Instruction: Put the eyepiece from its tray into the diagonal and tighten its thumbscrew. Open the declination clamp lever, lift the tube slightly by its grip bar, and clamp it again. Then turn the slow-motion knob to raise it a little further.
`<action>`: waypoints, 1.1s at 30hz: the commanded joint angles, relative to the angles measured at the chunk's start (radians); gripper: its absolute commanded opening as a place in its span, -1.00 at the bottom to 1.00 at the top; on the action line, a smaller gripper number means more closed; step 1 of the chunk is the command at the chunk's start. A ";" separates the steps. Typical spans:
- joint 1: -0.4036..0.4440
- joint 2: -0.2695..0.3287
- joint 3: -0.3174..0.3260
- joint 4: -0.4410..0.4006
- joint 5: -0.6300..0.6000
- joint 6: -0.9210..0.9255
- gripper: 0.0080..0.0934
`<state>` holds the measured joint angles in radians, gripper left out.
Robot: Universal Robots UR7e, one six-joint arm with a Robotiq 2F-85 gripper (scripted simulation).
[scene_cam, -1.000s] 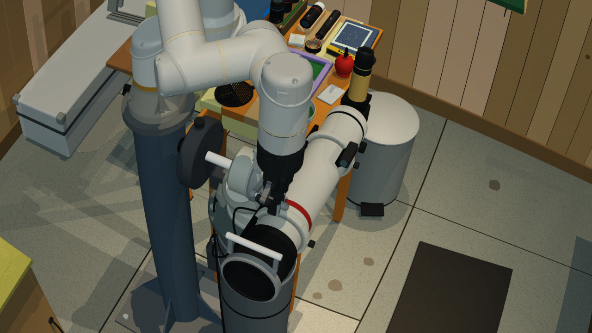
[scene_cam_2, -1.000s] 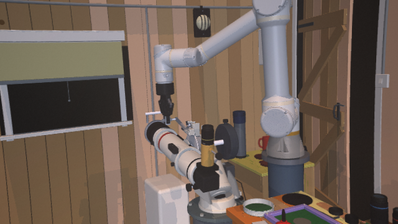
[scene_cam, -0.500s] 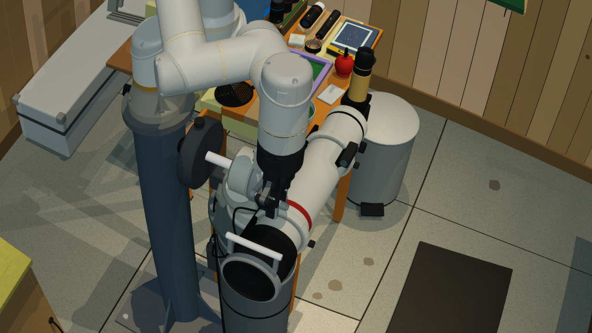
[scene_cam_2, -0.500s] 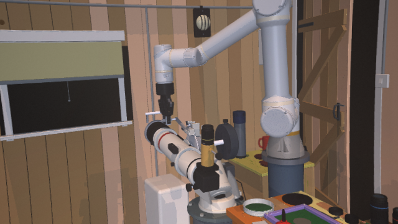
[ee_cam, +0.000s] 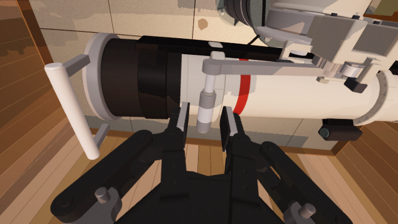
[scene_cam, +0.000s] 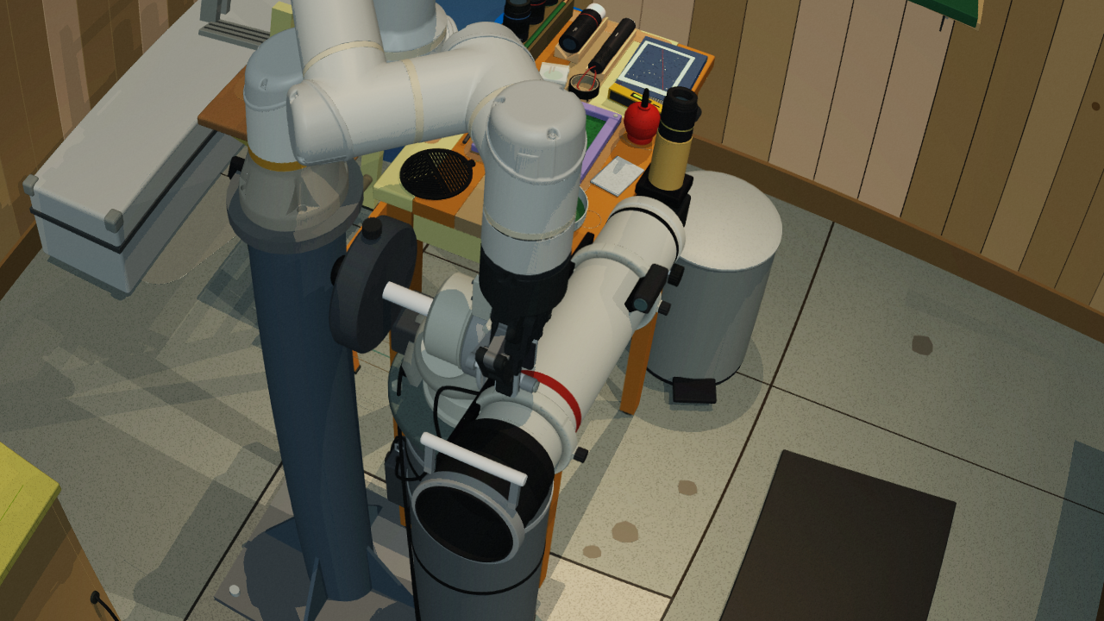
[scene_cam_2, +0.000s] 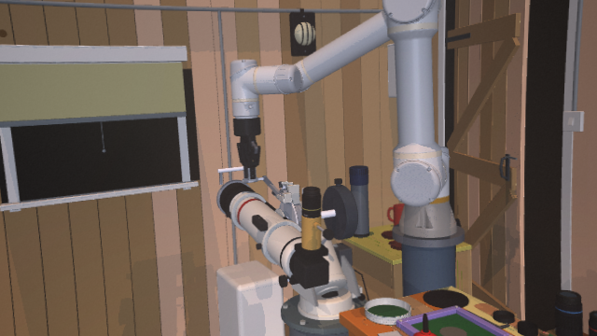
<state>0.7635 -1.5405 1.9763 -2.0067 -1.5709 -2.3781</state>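
The declination clamp lever (ee_cam: 258, 68) runs as a grey arm from the mount along the white telescope tube (ee_cam: 278, 92), and its grey-and-white handle (ee_cam: 206, 111) stands up at its end. My gripper (ee_cam: 204, 122) (scene_cam: 506, 371) (scene_cam_2: 248, 175) is open around that handle, above the tube near its red ring, and holds nothing. The white grip bar (ee_cam: 72, 110) (scene_cam: 472, 459) sits at the tube's dark front end. The gold eyepiece (scene_cam: 670, 143) (scene_cam_2: 311, 219) stands upright in the black diagonal (scene_cam_2: 308, 268).
The mount head (scene_cam: 452, 324) and dark counterweight (scene_cam: 374, 286) sit just beside my wrist. The arm's blue pedestal (scene_cam: 309, 402) stands left of the telescope. An orange table (scene_cam: 587, 100) with trays and a white bin (scene_cam: 718, 270) stand behind.
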 commanded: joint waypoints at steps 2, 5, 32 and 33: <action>0.000 -0.007 -0.011 0.016 0.000 0.000 -0.30; 0.000 -0.017 -0.028 0.043 0.000 0.000 -0.30; 0.000 -0.039 -0.075 0.113 0.000 0.000 -0.20; 0.000 -0.040 -0.076 0.114 0.000 0.000 -0.20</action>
<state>0.7635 -1.5793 1.9010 -1.8921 -1.5709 -2.3781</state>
